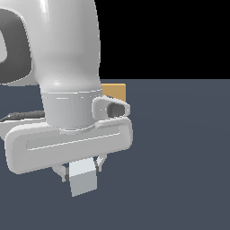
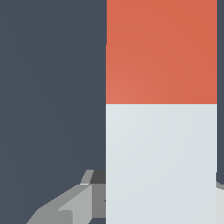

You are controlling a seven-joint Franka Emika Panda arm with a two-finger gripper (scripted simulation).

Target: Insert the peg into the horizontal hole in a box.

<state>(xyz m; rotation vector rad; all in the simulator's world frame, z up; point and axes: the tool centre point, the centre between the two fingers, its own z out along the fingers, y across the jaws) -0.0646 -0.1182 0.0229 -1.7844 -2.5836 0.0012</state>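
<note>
The arm's wrist points down, its claw (image 1: 81, 173) clamped with fingers (image 1: 59, 170) closed.

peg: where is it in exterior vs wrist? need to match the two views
Exterior view: only the pale end of the peg shows, poking out below the gripper, low in the frame and towards the exterior view's left; the orange end is hidden.
Wrist view: the peg fills much of the picture, orange-red section beyond the white one.
Shared landmark: the grey fingers flanking the white section.
</note>
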